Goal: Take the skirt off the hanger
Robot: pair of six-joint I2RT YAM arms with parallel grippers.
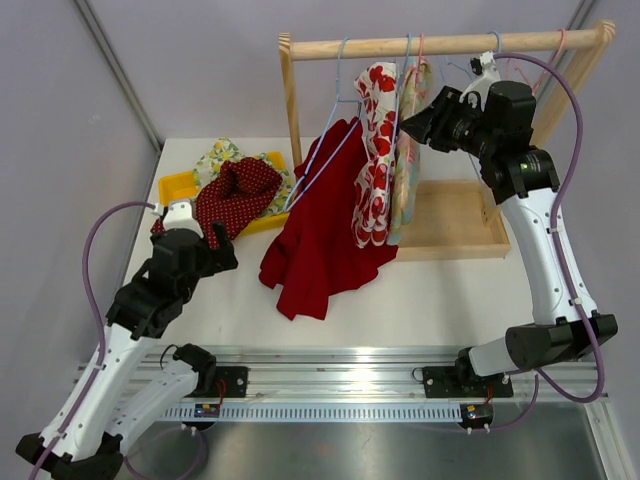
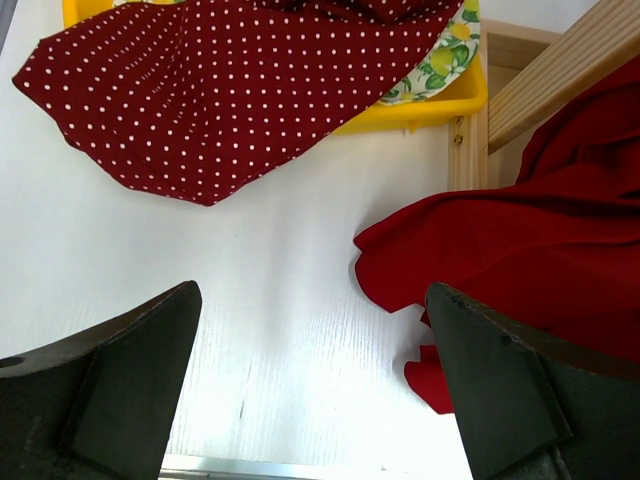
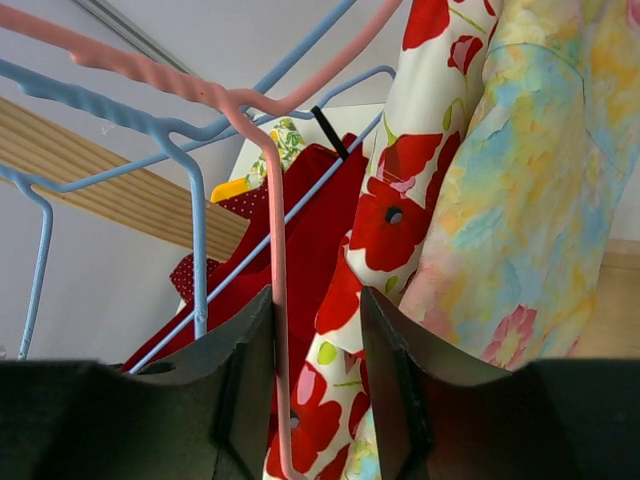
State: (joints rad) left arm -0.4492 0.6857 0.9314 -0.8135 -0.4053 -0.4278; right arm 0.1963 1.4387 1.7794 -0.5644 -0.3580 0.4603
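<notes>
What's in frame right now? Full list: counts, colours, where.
wooden rack: 1, light wood, back of table
blue hangers: at least two, blue wire, on the rail
pink hanger: at least one, pink wire, on the rail
red skirt: 1, plain red, on a blue hanger, lower part lying on the table
poppy garment: 1, white with red flowers, hanging right of the skirt
pastel garment: 1, pale floral, hanging beside it
yellow tray: 1, back left
polka-dot cloth: 1, dark red, spilling from the tray
lemon-print cloth: 1, in the tray
table: 1, white
left claw: black, open, high over the table
right claw: black, open around the pink wire
</notes>
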